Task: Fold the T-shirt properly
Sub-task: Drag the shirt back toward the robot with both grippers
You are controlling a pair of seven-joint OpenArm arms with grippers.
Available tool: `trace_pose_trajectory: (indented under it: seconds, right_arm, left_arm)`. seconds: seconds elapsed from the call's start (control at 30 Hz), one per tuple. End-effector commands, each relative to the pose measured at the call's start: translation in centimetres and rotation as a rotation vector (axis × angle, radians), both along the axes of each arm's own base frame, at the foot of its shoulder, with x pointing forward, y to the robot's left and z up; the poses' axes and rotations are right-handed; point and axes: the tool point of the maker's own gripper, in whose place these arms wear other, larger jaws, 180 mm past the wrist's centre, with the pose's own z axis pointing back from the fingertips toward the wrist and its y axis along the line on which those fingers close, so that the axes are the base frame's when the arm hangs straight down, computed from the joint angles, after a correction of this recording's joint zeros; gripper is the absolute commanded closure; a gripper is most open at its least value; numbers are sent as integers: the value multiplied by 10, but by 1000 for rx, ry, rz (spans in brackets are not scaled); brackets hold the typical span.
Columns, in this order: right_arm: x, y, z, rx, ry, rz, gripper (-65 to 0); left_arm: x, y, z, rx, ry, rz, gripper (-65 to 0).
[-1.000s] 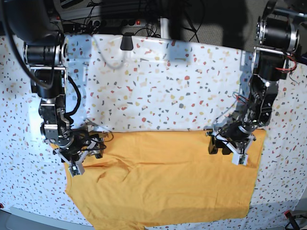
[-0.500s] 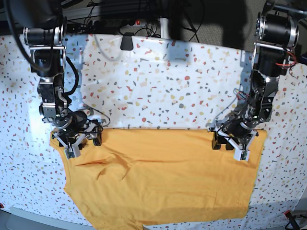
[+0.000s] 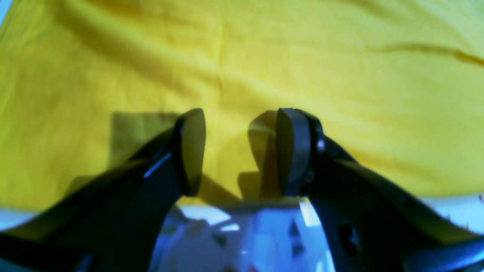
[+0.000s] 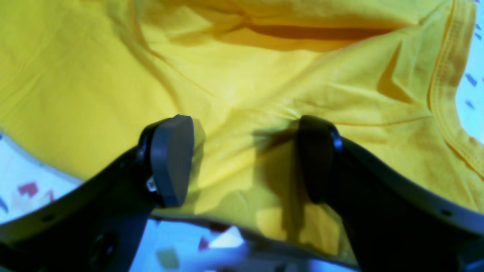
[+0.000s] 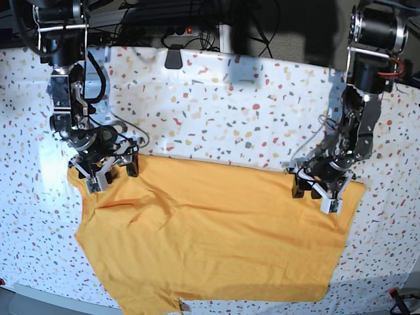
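Note:
The mustard T-shirt lies spread flat on the speckled table cover, its straight far edge running between both grippers. My left gripper is at the shirt's far right corner. In the left wrist view it stands open, fingertips down on smooth fabric just inside the edge. My right gripper is at the far left corner by the sleeve. In the right wrist view it is open over creased cloth, the sleeve's hem to its right. No heart mark shows.
The white speckled cover stretches beyond the shirt to the table's far edge, where a black clamp sits. Cables and a power strip lie behind it. The shirt's near part reaches close to the table's front edge.
Both grippers have moved toward the far side of the table, the right one more. The shirt slid with them, so its far edge now slants and the left sleeve shows.

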Motion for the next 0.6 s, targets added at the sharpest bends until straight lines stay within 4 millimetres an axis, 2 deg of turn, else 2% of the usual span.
trace_pose_trajectory:
  seconds: [0.0, 0.23, 0.3, 0.4, 0.57]
  right_arm:
    - [-11, -10, -10, -52, 69, 2, -431]
    - [-38, -28, -10, -64, 85, -49, -430]
    - [-43, -33, -7, -66, 78, -63, -430]
    - [-48, -35, -2, -72, 65, -66, -431]
    - [-56, -35, -8, -86, 105, -65, -431]
  left_arm:
    - [-4, 2, 1, 20, 13, -13, -290]
    - [-31, 2, 21, 52, -54, -66, -290]
    - [-32, 1, 26, 53, -73, -75, -290]
    - [-19, -3, 45, 51, -121, -80, -290]
    - [20, -1, 89, 62, -225, -69, -290]
